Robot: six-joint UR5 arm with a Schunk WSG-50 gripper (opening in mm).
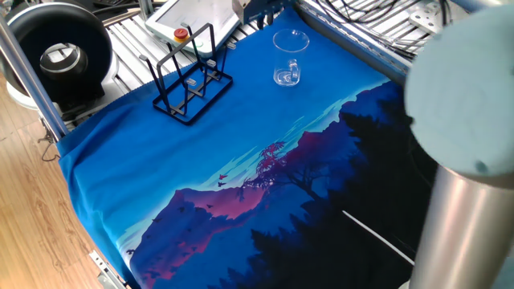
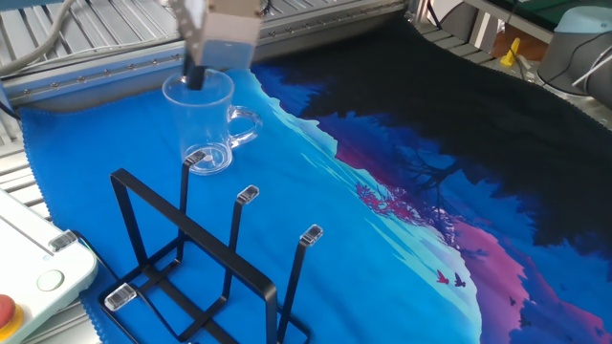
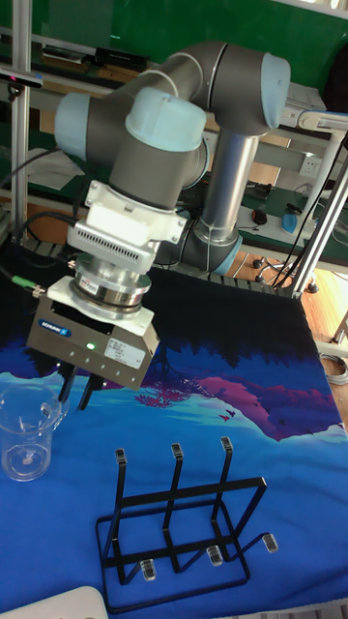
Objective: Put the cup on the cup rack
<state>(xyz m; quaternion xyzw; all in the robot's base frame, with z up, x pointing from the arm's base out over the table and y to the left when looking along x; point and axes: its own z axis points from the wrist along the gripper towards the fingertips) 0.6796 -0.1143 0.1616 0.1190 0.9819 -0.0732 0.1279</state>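
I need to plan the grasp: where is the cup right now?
The cup stands upright on the blue cloth beyond the cup rack in the other fixed view, with the gripper at its rim.

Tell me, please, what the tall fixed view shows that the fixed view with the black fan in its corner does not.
The tall view shows more of the gripper, its dark fingers close together just above the cup rim, and the arm behind. The fan view shows the black fan, the wooden floor and a white device with a red button. Both show the cup upright on the blue cloth, apart from the empty cup rack.
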